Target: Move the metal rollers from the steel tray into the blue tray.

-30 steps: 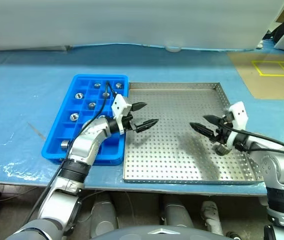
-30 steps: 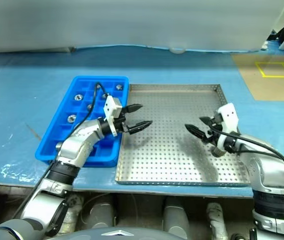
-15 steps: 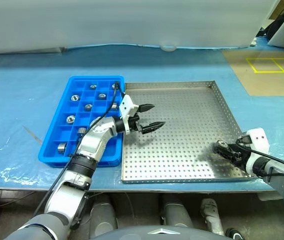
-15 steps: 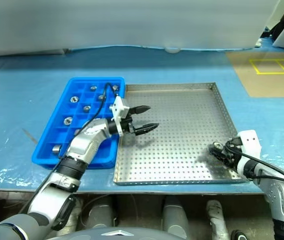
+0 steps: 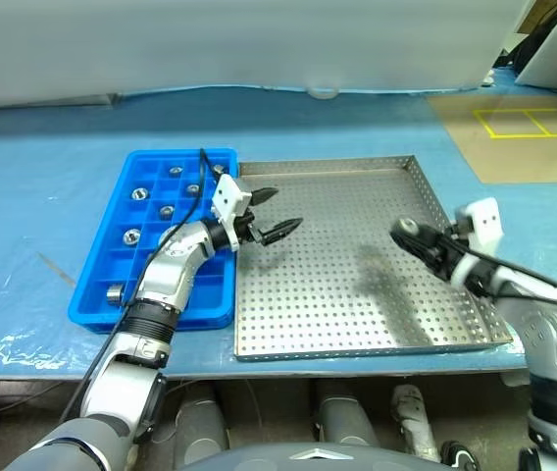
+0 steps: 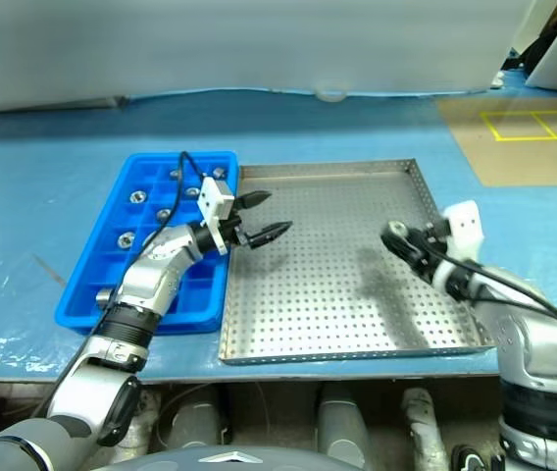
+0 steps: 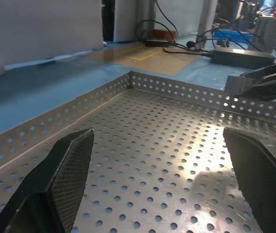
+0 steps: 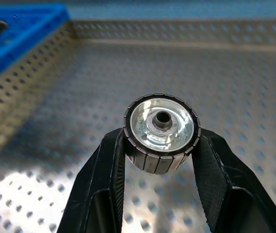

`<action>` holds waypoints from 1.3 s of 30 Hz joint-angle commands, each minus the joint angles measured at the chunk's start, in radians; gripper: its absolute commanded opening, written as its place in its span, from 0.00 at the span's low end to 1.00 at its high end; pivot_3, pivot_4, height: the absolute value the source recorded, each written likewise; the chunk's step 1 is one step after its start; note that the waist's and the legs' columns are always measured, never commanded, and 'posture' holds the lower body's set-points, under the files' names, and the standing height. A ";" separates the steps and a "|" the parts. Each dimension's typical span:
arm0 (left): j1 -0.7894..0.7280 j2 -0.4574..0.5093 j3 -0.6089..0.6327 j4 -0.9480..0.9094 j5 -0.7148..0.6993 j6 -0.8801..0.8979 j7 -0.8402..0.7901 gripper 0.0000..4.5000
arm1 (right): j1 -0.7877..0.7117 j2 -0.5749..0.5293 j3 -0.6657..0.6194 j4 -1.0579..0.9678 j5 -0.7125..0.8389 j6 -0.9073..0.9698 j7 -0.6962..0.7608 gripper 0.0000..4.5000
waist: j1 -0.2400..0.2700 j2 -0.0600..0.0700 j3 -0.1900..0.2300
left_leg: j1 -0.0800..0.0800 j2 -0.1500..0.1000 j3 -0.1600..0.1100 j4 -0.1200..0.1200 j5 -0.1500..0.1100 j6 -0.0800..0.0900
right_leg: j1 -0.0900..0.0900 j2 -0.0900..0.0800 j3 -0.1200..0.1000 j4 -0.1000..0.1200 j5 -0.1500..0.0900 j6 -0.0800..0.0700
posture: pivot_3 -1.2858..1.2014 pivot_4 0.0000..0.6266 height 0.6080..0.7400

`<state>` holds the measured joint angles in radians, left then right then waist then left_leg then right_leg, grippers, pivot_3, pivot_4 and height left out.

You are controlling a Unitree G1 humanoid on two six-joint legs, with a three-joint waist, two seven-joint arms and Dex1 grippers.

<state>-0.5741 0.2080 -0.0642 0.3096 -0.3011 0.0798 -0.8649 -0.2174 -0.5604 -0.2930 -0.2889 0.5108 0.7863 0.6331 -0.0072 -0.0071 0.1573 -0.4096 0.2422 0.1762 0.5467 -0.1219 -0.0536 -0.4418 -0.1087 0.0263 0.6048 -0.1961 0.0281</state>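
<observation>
My right gripper [image 5: 406, 233] is shut on a metal roller [image 8: 161, 133], a short ribbed silver cylinder with a central hole, and holds it in the air above the right half of the steel tray [image 5: 357, 294]. The tray's perforated floor [image 8: 235, 82] lies bare below it. My left gripper [image 5: 280, 210] stands open and empty just inside the steel tray's left rim, beside the blue tray [image 5: 92, 267]. Several rollers [image 5: 139, 193] sit in separate compartments of the blue tray.
Both trays lie side by side on a blue table cover [image 5: 43, 147]. A black cable [image 5: 200, 172] from my left arm arches over the blue tray. On the table at the far right is a tan sheet with yellow tape [image 5: 524, 123].
My right gripper dipped to the steel tray's near right corner, shut on a roller there and lifted it up and leftward over the tray. The left gripper stays open in much the same place.
</observation>
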 commanded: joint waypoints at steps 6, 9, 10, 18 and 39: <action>0.170 0.130 0.113 -0.309 -0.053 0.126 0.095 1.00 | -0.309 0.089 0.280 0.233 -0.026 -0.145 0.204 0.36 | 0.040 0.000 0.000 | -0.001 0.001 0.000 -0.002 0.000 0.000 | -0.001 0.000 -0.002 0.000 0.000 -0.001 | 0.54 0.24 1.00; 0.269 0.172 0.142 -0.448 -0.076 0.190 0.127 1.00 | -0.413 0.132 0.359 0.359 -0.055 -0.207 0.293 0.36 | 0.073 -0.001 0.001 | -0.003 0.001 -0.001 -0.002 0.000 0.000 | -0.002 -0.001 -0.004 0.000 0.000 -0.002 | 0.57 0.24 1.00; 0.291 0.184 0.149 -0.479 -0.082 0.206 0.135 1.00 | -0.438 0.144 0.377 0.392 -0.062 -0.224 0.318 0.36 | 0.083 -0.001 0.001 | -0.003 0.001 -0.001 -0.002 0.000 0.000 | -0.002 -0.001 -0.005 0.000 0.000 -0.002 | 0.58 0.24 1.00; 0.467 0.255 0.199 -0.707 -0.140 0.329 0.190 1.00 | -0.620 0.259 0.516 0.672 -0.159 -0.365 0.502 0.36 | 0.151 -0.001 0.001 | -0.004 0.002 -0.003 -0.002 0.000 -0.001 | -0.001 -0.002 -0.008 0.002 -0.001 -0.003 | 0.66 0.24 1.00; 0.545 0.367 0.136 -0.782 -0.149 0.429 0.157 1.00 | -0.650 0.297 0.644 0.892 -0.406 -0.554 0.592 0.52 | 0.211 -0.001 0.001 | -0.005 0.002 -0.009 -0.002 0.001 -0.002 | 0.001 -0.001 -0.012 0.003 -0.001 -0.003 | 0.67 0.24 1.00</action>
<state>-0.0186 0.5695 0.0730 -0.4563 -0.4436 0.5203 -0.7060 -0.8687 -0.2639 0.3574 0.5870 0.1215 0.2289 1.2288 0.2034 -0.0078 0.1580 -0.4141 0.2445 0.1667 0.5451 -0.1210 -0.0559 -0.4406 -0.1099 0.0138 0.6079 -0.1968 0.0251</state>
